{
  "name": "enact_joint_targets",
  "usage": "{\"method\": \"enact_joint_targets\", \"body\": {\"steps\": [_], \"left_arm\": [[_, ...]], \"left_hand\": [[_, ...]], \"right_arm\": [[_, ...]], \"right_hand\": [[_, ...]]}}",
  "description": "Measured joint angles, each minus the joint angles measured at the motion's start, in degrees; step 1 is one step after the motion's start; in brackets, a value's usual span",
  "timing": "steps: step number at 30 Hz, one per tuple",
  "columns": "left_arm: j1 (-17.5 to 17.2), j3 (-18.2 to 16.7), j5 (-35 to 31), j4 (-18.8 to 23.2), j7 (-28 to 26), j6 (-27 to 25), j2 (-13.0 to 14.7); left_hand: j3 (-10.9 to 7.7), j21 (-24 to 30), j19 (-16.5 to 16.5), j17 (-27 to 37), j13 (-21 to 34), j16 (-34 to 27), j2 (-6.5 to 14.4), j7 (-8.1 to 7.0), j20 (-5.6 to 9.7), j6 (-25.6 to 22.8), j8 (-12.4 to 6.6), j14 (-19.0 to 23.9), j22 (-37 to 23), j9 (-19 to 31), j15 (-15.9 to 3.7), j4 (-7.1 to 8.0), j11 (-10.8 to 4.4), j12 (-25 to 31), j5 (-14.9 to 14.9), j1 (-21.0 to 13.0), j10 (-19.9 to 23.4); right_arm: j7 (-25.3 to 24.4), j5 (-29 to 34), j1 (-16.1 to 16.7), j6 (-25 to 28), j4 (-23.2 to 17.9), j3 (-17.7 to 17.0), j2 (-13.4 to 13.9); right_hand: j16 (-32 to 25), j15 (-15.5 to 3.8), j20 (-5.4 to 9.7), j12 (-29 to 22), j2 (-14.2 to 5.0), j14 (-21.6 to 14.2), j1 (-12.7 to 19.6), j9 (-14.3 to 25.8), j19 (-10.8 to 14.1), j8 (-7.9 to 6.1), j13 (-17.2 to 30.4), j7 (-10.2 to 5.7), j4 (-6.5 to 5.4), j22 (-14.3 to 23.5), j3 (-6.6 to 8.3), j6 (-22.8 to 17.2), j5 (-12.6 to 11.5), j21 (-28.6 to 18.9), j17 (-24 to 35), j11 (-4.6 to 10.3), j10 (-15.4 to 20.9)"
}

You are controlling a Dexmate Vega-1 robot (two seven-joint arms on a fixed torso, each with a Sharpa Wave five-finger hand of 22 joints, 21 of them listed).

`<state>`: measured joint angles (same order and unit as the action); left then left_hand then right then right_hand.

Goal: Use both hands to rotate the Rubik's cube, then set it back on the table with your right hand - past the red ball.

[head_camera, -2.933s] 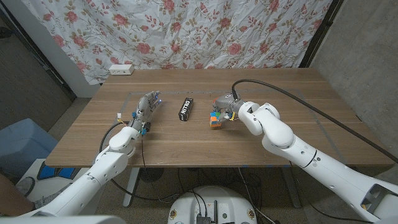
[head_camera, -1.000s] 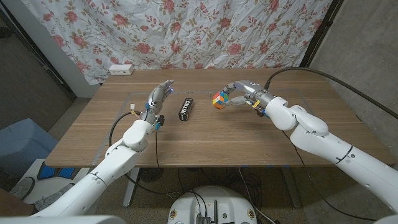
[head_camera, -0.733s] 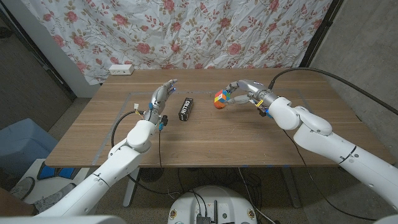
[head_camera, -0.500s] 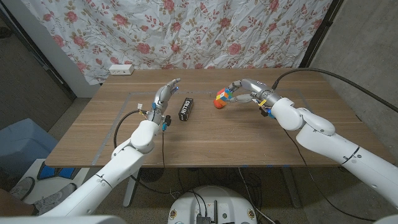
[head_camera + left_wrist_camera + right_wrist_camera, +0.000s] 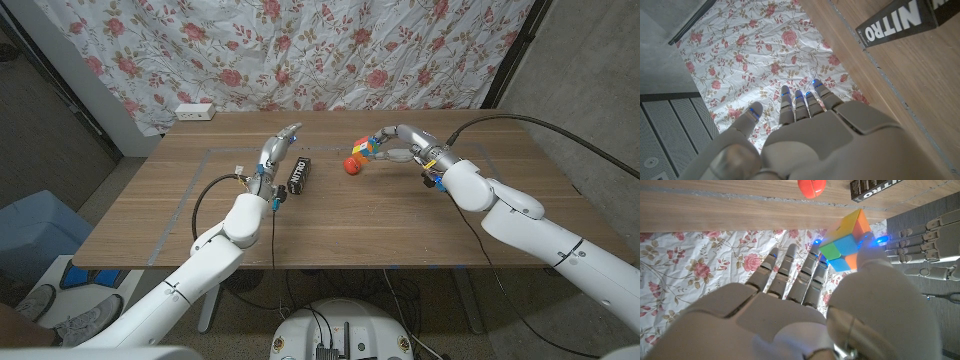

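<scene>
**Cube aloft above the red ball**

Your right hand (image 5: pixel 400 140) pinches the Rubik's cube (image 5: pixel 366 147) between thumb and fingers, holding it in the air just above and slightly beyond the red ball (image 5: pixel 352 165). Your left hand (image 5: pixel 277 152) is raised, fingers straight and apart, empty, just left of the black NITRO box (image 5: pixel 297 174), itself left of the ball.
</scene>
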<state>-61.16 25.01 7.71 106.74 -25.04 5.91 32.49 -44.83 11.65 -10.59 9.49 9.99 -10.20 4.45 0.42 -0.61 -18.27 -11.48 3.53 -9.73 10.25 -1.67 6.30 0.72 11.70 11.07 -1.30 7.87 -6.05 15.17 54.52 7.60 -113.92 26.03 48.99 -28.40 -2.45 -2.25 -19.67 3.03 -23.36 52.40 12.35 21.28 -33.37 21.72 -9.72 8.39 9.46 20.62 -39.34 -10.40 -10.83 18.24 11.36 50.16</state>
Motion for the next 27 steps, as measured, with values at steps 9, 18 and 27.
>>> {"method": "enact_joint_targets", "body": {"steps": [9, 18, 27], "left_arm": [[1.2, 1.4, -4.1, 0.5, -1.3, -1.3, -0.8], [2.9, 2.9, -9.5, 0.5, -2.1, -3.1, -0.7], [4.0, 4.2, -15.1, 1.2, -3.1, -5.6, -0.1]], "left_hand": [[0.07, 0.0, 0.0, 0.3, 0.0, 0.0, 0.0, -0.84, 0.00, -1.2, 0.00, 0.7, 0.0, 0.0, -0.07, 0.07, 0.00, 0.0, 0.0, 0.0, 0.5], [1.30, 0.0, -0.3, 0.5, 0.0, 0.0, -0.3, -2.10, 0.31, -1.0, 0.00, 0.7, 0.0, 0.0, -0.07, 1.30, -0.30, 0.0, 0.0, 0.8, 0.8], [2.12, 0.0, -0.3, 0.6, 0.0, 0.0, -0.5, -4.05, 0.31, -0.5, 0.49, 0.5, 0.0, -0.1, -0.29, 2.61, -0.31, 0.0, 0.0, 1.2, 0.8]], "right_arm": [[-1.9, -2.7, -0.1, -1.1, 1.4, -0.2, -1.1], [-2.9, -4.1, -1.3, -0.5, 2.5, 0.7, -2.6], [-4.3, -4.5, -2.4, 1.9, 2.9, 2.0, -4.2]], "right_hand": [[-0.4, 0.00, 0.21, 0.0, -1.08, 0.0, -1.1, -0.2, 0.2, 0.09, 0.2, 0.29, 0.24, 0.0, -0.24, -0.3, 0.0, 0.0, 0.0, -0.52, 0.5], [-0.4, -0.23, 0.61, 0.1, -1.28, -0.2, -1.3, -0.5, 0.6, -0.02, 0.2, 0.60, 0.47, 0.0, -0.47, -0.6, 0.0, 0.0, 0.0, -0.82, 0.8], [-0.6, -0.01, 0.52, 0.2, -1.28, -0.6, -1.3, -0.8, 1.3, -0.02, 0.2, 0.60, 0.23, 0.0, -0.72, -0.6, 0.1, 0.0, -0.1, -1.01, 1.0]]}}
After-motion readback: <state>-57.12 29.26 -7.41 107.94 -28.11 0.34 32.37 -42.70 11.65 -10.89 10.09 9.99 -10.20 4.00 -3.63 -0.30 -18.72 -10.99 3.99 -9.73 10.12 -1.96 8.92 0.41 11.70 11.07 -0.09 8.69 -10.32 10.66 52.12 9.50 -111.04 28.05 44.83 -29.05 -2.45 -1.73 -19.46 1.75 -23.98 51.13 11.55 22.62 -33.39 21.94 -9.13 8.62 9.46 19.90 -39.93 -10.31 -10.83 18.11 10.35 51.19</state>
